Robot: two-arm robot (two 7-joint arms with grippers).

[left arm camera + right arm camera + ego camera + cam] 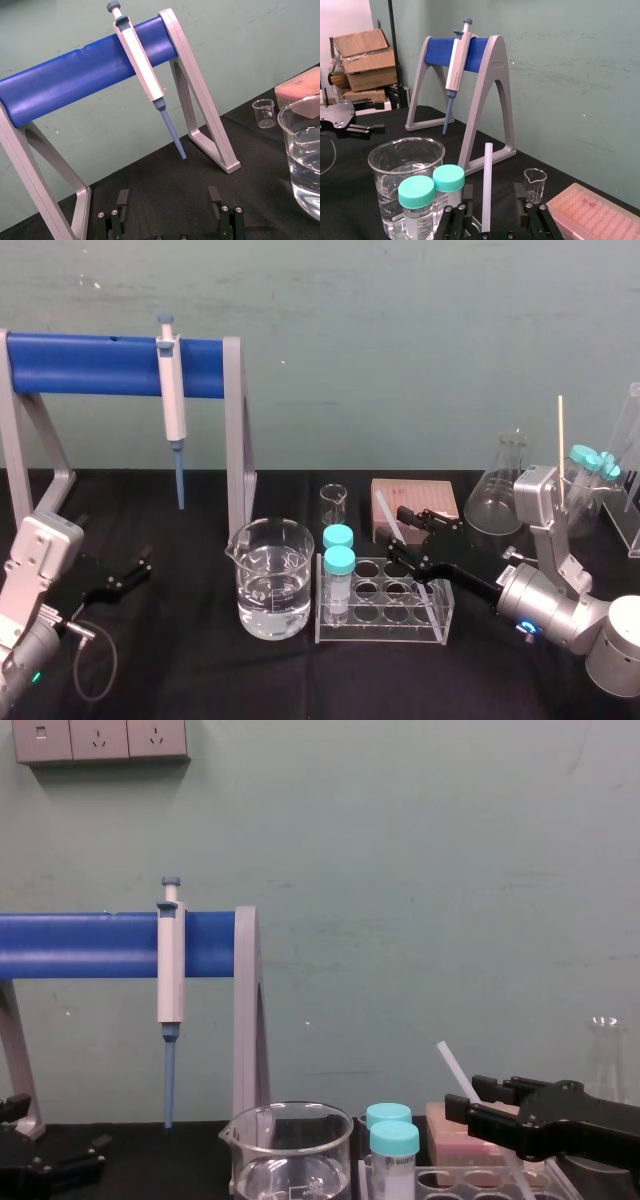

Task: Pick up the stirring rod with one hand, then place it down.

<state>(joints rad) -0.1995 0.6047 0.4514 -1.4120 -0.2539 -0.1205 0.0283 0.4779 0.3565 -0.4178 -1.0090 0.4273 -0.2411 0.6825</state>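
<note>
Over the rack (pixel 400 630), the right tool (pixel 398 532) straddles the stirring rod (pixel 487 185), half open.

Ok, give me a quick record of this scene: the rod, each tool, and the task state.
rod: stirring rod, tilted, lower end apparently in the tube rack
right tool: open, fingers on either side of the rod, not closed on it
left tool: open, parked in front of the pipette stand
task state: rod not yet lifted

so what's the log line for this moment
phase: pre-grasp | right gripper: open, straddling stirring rod leaning in tube rack | left gripper: open, parked at left
</note>
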